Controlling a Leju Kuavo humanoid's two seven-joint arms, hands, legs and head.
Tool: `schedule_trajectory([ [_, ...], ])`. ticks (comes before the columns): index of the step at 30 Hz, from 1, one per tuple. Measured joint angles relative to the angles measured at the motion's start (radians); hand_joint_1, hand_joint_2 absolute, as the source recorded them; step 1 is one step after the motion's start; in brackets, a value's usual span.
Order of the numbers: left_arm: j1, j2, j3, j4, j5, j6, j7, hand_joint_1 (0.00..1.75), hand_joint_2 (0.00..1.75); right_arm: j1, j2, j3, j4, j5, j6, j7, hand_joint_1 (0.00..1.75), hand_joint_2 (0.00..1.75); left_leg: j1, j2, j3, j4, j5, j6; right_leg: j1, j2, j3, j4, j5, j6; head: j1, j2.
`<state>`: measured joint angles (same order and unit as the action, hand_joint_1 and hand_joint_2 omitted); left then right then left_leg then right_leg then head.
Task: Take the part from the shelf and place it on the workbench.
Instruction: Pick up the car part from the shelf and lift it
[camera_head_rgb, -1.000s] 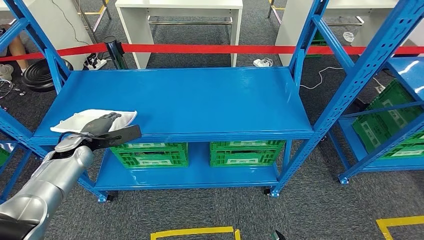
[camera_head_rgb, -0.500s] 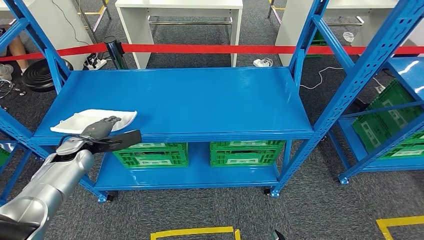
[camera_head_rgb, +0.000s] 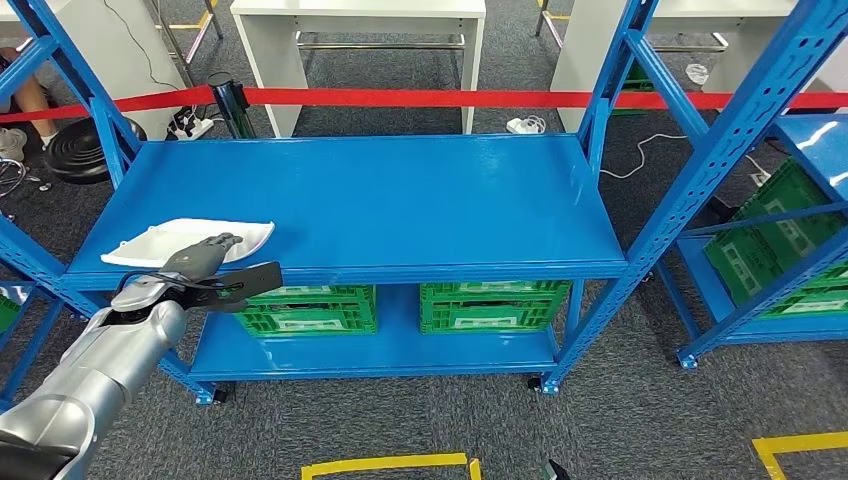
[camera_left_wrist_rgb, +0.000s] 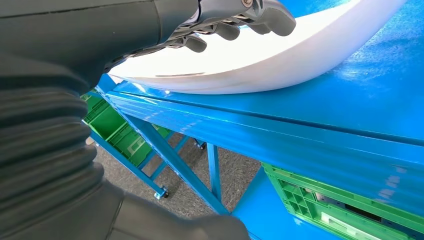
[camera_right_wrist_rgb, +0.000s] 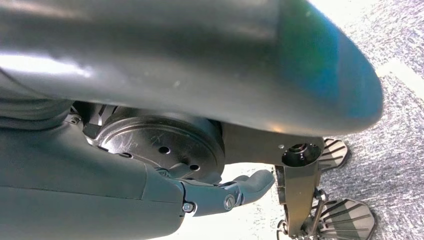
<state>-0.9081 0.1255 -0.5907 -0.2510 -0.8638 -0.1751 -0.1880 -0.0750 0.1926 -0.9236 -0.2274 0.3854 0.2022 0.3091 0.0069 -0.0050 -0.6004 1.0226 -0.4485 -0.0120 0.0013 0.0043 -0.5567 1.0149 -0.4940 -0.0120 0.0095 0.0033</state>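
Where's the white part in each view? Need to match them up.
Head view: white part lies at the near left corner of the blue shelf, under the left robot hand.
Left wrist view: white part on the same shelf top, fingers over it.
Right wrist view: not in it.
Shared landmark: the shelf's front edge.

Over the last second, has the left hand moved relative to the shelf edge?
Yes. The left hand has drawn back slightly toward the shelf's front edge, still over the white part.
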Motion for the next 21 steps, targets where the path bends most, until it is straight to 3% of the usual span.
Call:
schedule_trajectory([
  [1,0.000,0.000,0.000,0.000,0.000,0.000,0.000,1.53,1.75,0.000,0.000,0.000,0.000,0.000,0.000,0.000,0.00,0.00,0.000,0.000,0.000,0.000,0.000,0.000,0.000,0.000,0.000,0.000,0.000,0.000,0.000,0.000],
  [2,0.000,0.000,0.000,0.000,0.000,0.000,0.000,1.75,1.75,0.000,0.000,0.000,0.000,0.000,0.000,0.000,0.00,0.00,0.000,0.000,0.000,0.000,0.000,0.000,0.000,0.000,0.000,0.000,0.000,0.000,0.000,0.000],
  [21,-0.006,-0.001,0.000,-0.003,0.000,0.005,-0.041,1.75,1.75,0.000,0.000,0.000,0.000,-0.005,0.005,0.000,0.00,0.00,0.000,0.000,0.001,0.000,0.000,0.000,0.000,0.000,0.000,0.000,0.000,0.000,0.000,0.000],
])
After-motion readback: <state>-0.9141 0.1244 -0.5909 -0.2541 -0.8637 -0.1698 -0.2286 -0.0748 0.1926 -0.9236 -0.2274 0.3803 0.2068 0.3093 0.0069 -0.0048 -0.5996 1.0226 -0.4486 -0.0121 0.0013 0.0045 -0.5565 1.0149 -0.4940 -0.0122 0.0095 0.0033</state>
